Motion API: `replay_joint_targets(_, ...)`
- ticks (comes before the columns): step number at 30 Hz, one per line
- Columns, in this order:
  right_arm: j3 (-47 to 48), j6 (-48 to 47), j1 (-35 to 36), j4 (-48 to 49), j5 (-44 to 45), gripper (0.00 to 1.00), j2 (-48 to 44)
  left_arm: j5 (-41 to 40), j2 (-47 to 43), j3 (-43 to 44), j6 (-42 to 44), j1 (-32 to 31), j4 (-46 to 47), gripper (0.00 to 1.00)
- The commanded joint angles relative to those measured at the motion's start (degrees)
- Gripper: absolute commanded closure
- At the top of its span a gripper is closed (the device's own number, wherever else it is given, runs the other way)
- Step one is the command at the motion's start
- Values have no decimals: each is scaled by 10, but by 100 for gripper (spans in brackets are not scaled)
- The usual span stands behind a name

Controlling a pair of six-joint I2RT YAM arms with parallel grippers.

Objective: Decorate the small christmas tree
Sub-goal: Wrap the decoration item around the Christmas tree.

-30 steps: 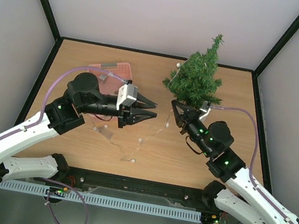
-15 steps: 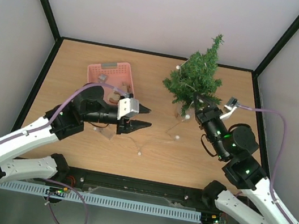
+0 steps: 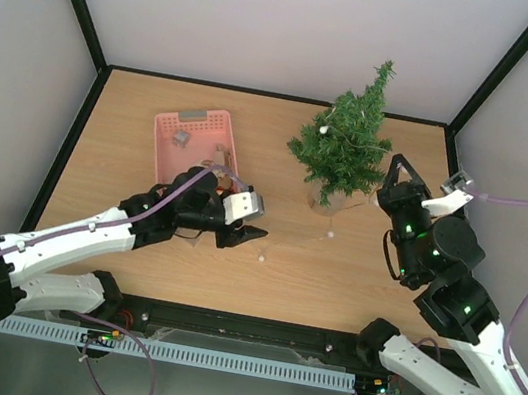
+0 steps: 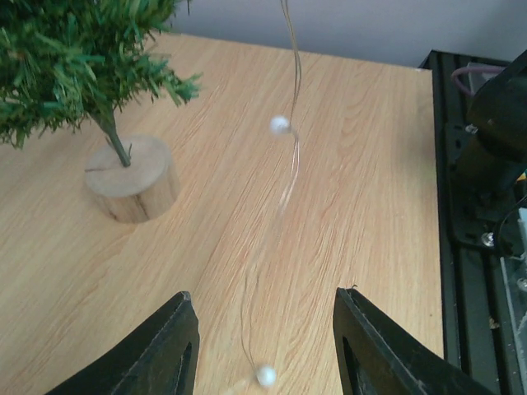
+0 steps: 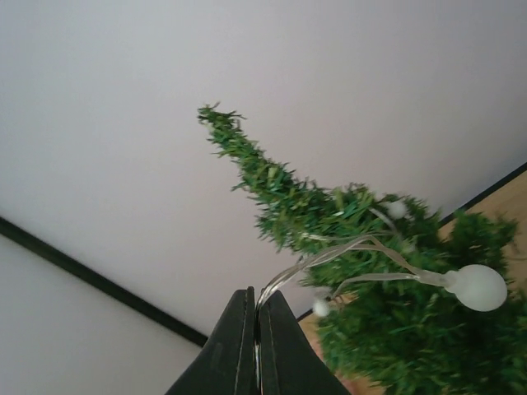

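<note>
Arm pose: the left arm reaches low across the table (image 3: 381,288) from the near-left corner, wrist level. The left gripper (image 4: 263,295) points at the open table in front of the tree's wooden base (image 4: 132,177); its jaws stand apart, with the light string (image 4: 290,164) running loose between them, unclamped. The right arm is folded upward, with the right gripper (image 5: 256,295) raised just beside the tree's right flank and aimed up past its tip. Its jaws are together, clamped on the thin wire of the light string.

The small christmas tree (image 3: 347,141) stands upright, right of centre, near the table's back edge. A pink basket (image 3: 217,129) sits back-left, well apart from the tree. Bare wood lies between the left gripper and the base. One bead (image 3: 331,235) rests there.
</note>
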Motion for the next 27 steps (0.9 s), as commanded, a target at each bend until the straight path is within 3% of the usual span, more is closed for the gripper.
replay_joint_targets(1, 20, -68, 2, -30, 87, 98, 33, -10, 16, -24, -17, -3, 65, 53)
replay_joint_targets(6, 22, -116, 0, -17, 135, 98, 63, -21, 36, -65, -23, -3, 99, 53)
replay_joint_targets(13, 33, -187, -24, 29, 139, 98, 90, -108, 72, -56, -8, -2, 65, 54)
replay_joint_targets(27, 44, -154, -195, 23, -63, 98, 138, -100, 174, 8, 164, 8, -68, 54)
